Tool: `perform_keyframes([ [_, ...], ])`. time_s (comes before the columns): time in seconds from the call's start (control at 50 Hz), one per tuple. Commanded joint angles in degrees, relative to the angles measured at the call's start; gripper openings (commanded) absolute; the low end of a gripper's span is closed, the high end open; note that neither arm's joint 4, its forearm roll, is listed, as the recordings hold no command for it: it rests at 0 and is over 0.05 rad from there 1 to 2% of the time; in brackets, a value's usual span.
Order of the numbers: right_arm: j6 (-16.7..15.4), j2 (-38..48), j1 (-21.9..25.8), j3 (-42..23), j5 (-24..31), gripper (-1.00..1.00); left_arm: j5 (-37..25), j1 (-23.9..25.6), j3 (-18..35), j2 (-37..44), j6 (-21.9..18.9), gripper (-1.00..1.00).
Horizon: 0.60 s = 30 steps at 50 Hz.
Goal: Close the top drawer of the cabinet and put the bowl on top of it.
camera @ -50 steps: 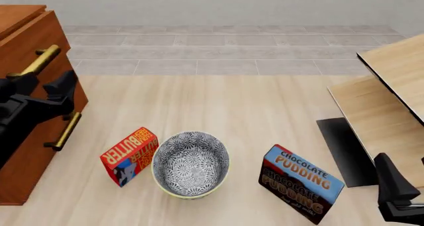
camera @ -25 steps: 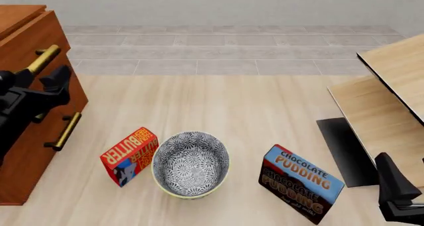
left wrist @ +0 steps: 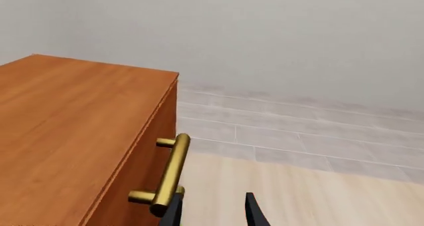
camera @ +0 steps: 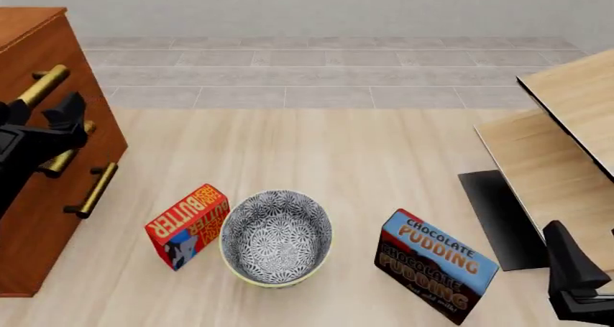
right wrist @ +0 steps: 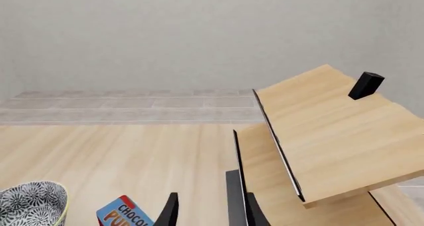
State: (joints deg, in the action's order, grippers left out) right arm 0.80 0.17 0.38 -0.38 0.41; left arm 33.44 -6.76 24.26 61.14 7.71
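Two boxes flank the bowl (camera: pixel 276 237) at lower centre of the front view, desk bare beyond. The left wrist view shows the cabinet (left wrist: pixel 73 136) top. Left fingers (camera: pixel 65 114), spread, touch the top drawer (camera: pixel 72 90) handle at left; right fingers (right wrist: pixel 202 208) sit apart, empty.

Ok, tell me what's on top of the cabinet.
Nothing shows on the cabinet top in the left wrist view; its near part is out of frame. The bowl sits on the desk between the two boxes.

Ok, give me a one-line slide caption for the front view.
Left gripper at the cabinet's top drawer; bowl waits between butter box and pudding box.
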Motion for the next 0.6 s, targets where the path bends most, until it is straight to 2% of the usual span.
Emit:
perform_keyframes([
  [0.02,0.06,0.03,0.0,-0.04,0.04,1.0,0.32,-4.6,-0.55,2.31,-1.62,1.0],
  [0.38,-0.16,0.06,0.1,-0.04,0.11,1.0,1.23,-12.04,-0.71,3.24,-3.43,1.0],
  [0.6,-0.59,0.05,0.21,0.09,0.04,1.0,1.06,-12.28,-1.21,2.29,-3.08,1.0],
])
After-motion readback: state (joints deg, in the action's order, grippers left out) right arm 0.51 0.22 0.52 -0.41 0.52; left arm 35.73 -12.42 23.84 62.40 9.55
